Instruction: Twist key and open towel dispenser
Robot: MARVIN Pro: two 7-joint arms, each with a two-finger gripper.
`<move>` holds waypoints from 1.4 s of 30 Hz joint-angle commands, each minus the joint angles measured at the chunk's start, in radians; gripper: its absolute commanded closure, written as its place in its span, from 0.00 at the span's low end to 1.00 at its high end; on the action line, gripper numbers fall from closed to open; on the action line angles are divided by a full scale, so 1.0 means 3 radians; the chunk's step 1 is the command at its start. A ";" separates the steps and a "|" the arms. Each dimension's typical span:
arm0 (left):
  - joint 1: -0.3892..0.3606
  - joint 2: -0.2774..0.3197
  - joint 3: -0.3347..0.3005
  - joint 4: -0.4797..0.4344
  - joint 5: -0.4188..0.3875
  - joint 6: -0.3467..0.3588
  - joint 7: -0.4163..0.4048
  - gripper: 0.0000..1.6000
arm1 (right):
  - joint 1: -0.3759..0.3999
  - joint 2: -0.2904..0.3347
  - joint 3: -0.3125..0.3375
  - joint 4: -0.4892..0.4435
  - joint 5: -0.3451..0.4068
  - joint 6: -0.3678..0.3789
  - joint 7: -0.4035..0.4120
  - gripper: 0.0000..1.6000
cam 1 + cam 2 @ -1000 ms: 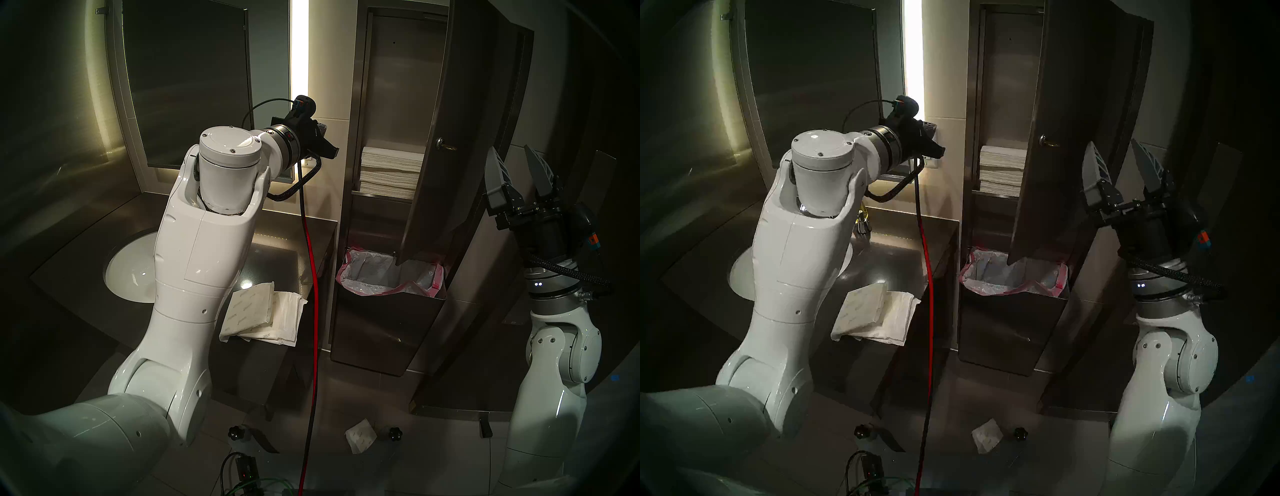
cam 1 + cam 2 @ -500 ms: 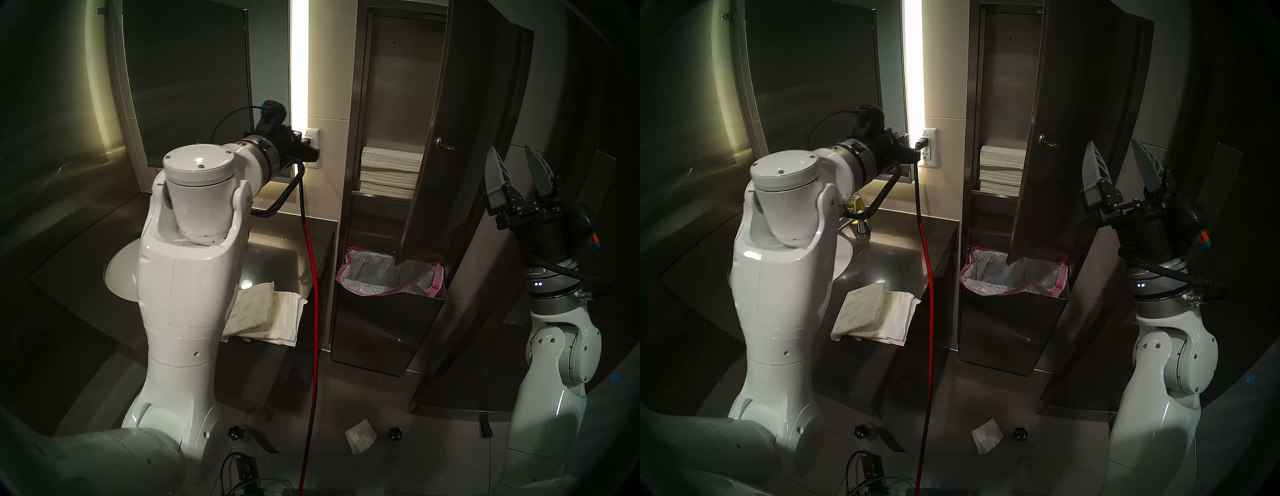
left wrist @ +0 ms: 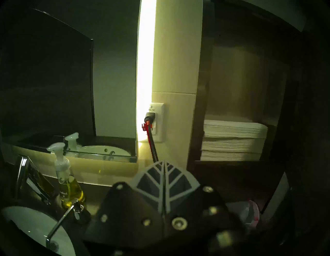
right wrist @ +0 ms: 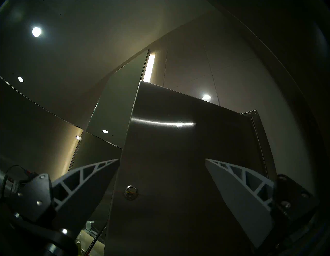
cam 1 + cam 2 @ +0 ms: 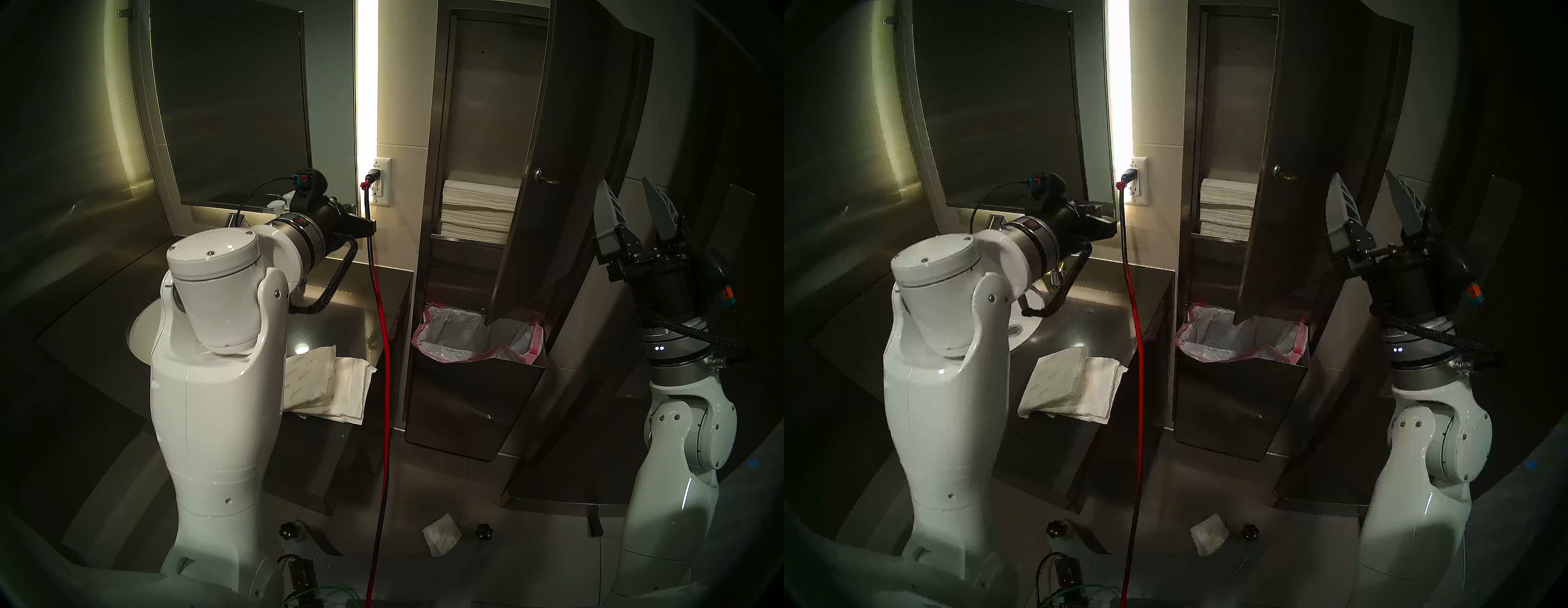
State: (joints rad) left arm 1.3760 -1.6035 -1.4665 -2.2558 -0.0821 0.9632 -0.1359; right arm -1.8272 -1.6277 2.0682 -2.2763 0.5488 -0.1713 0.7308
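Note:
The towel dispenser (image 5: 488,106) is a tall steel wall cabinet. Its long door (image 5: 564,127) stands swung open to the right, showing stacked white towels (image 5: 477,212). The small brass key (image 5: 550,181) sits in the round lock on the door and also shows in the right wrist view (image 4: 131,192). My right gripper (image 5: 628,191) is open and empty, pointing up, right of the door and apart from it. My left gripper (image 5: 372,227) is shut and empty over the counter, left of the dispenser, and its closed fingertips show in the left wrist view (image 3: 164,162).
A steel waste bin (image 5: 466,407) with a pink-edged liner sits below the door. A red cable (image 5: 384,361) hangs from the wall outlet (image 5: 382,182). The dark mirror (image 5: 229,106), sink (image 5: 142,335), soap bottle (image 3: 67,184) and towel packs (image 5: 335,382) are at left.
My left arm has drawn back from the dispenser, leftward and down over the counter, its gripper still shut. The right arm, the door and the key have not moved.

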 commanded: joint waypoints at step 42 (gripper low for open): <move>0.0585 0.0053 0.0537 -0.0412 -0.0818 -0.0536 0.1657 0.89 | -0.0034 0.0043 -0.0003 -0.0046 -0.0002 0.0002 -0.0031 0.00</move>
State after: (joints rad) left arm 1.5643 -1.5863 -1.3039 -2.3655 -0.3255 0.8131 0.3669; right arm -1.8367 -1.6172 2.0658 -2.2783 0.5498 -0.1714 0.7203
